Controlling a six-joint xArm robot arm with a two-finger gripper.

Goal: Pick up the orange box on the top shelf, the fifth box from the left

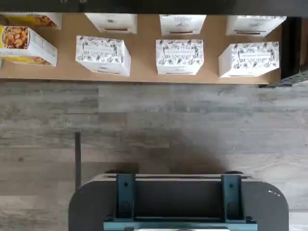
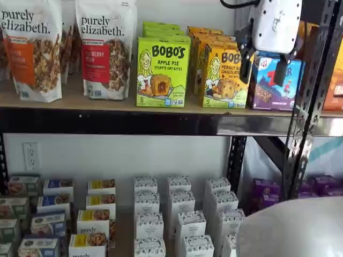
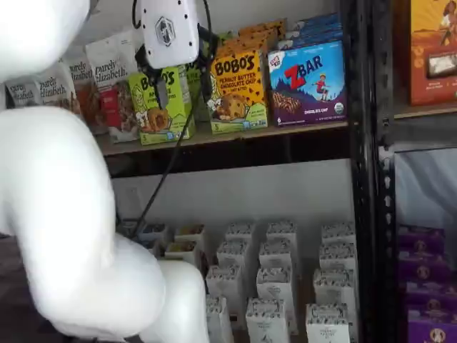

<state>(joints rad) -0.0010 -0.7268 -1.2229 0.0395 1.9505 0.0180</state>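
The orange box (image 2: 225, 75) stands upright on the top shelf (image 2: 80, 100) between a green carton and a blue one; it also shows in a shelf view (image 3: 239, 89), with more like it behind. My gripper (image 2: 263, 69) hangs in front of the shelf with a plain gap between its black fingers and nothing in them. In that view it overlaps the blue carton, just right of the orange box. In a shelf view my gripper (image 3: 182, 78) appears left of the orange box, before the green carton. The wrist view does not show the orange box.
A green Bobo's Apple Pie carton (image 2: 162, 72), a blue ZBar carton (image 3: 308, 82) and Purely Elizabeth bags (image 2: 32, 48) share the shelf. A black upright (image 2: 311, 96) stands at the right. White patterned boxes (image 1: 179, 57) fill the lower shelf. The white arm (image 3: 57, 214) and a cable (image 3: 168, 171) block part of the view.
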